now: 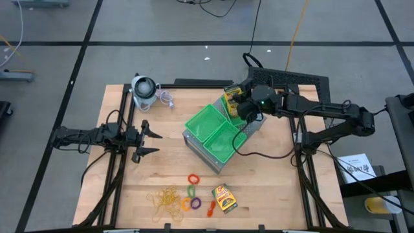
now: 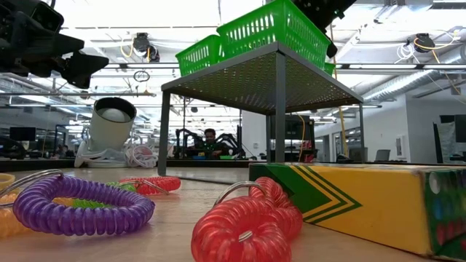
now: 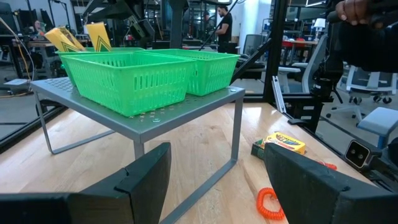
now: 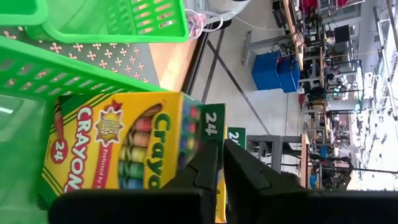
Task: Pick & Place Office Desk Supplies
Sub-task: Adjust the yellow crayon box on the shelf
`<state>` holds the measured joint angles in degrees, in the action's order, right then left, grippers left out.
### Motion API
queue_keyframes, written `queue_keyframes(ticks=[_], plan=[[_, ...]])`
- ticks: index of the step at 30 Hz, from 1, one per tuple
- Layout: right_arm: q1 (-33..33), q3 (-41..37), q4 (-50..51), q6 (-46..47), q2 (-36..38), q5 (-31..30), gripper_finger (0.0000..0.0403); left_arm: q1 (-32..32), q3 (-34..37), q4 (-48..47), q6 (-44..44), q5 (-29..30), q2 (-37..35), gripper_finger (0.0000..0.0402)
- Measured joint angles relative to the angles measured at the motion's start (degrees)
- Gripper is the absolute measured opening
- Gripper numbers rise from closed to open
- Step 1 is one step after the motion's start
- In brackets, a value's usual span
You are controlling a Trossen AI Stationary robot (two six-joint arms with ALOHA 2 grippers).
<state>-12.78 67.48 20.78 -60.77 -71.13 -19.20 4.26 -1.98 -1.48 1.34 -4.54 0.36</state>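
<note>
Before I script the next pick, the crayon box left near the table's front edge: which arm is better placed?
Left, probably. Its pincer is open, empty and nearer that crayon box; the right pincer is over the trays.

Right end effector (image 1: 240, 107) hid only a small corner of the trays at upper centre, crayon box (image 2: 378, 204) was cut off at lower right, rubber bands (image 1: 165, 199) too tangled to count, seated person (image 2: 210, 144) blurred mid-frame

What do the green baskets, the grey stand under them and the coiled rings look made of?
Green baskets: glossy moulded plastic, slotted walls. Grey stand: likely painted metal, perforated top, thin legs. Coiled rings: translucent, shiny plastic spirals, probably springy, with a metal key ring on the red one.
</note>
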Motion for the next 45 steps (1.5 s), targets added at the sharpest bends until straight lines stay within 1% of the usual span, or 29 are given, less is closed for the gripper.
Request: queue_keyframes(ticks=[5,10,16,27,36,45], plan=[[0.0,0.0,-0.1,0.0,0.0,0.0,0.0060,0.0,0.0,0.0,0.0,0.0,0.0,0.0264],[0.0,0.0,-2.5,-0.2,0.0,-0.2,0.0101,0.0,0.0,0.0,0.0,0.0,0.0,0.0264],[0.0,0.0,-4.0,-1.6,0.0,-0.3,0.0128,0.0,0.0,0.0,0.0,0.0,0.0,0.0264],[-0.7,0.0,-3.8,-0.9,0.0,-0.2,0.0132,0.0,0.0,0.0,0.0,0.0,0.0,0.0264],[-0.7,0.0,-3.6,9.2,0.0,-0.2,0.0132,0.0,0.0,0.0,0.0,0.0,0.0,0.0264],[-0.7,0.0,-2.3,14.5,0.0,-0.2,0.0132,0.0,0.0,0.0,0.0,0.0,0.0,0.0264]])
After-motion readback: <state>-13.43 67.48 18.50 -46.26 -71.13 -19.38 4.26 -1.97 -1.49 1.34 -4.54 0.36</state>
